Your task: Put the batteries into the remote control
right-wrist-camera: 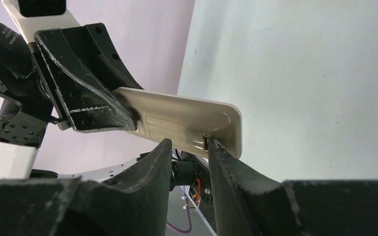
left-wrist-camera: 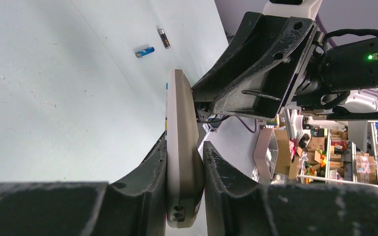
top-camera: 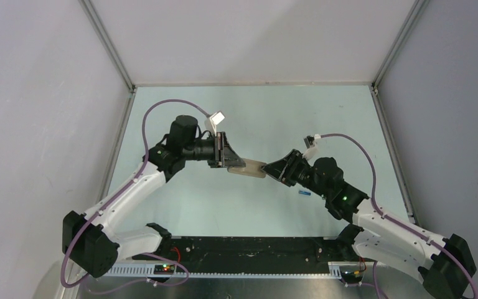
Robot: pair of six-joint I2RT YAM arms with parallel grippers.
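Note:
The remote control (top-camera: 253, 168) hangs above the table between the two arms, its tan back (right-wrist-camera: 187, 115) turned toward the right wrist camera. My left gripper (left-wrist-camera: 185, 145) is shut on one end of it, a finger pressed on each face. My right gripper (right-wrist-camera: 187, 143) is open, its fingertips set against the tan back. One tip sits at the notch at the end of the battery cover (right-wrist-camera: 173, 129), and nothing lies between the fingers. The blue battery (left-wrist-camera: 145, 51) and the dark battery (left-wrist-camera: 164, 38) lie loose on the table; the blue battery (top-camera: 304, 194) lies beside the right arm.
Metal frame posts (top-camera: 109, 43) and grey walls close in the pale green table (top-camera: 180, 199) on three sides. A black rail (top-camera: 249, 249) with the arm bases runs along the near edge. Purple cables (top-camera: 361, 152) loop over both arms.

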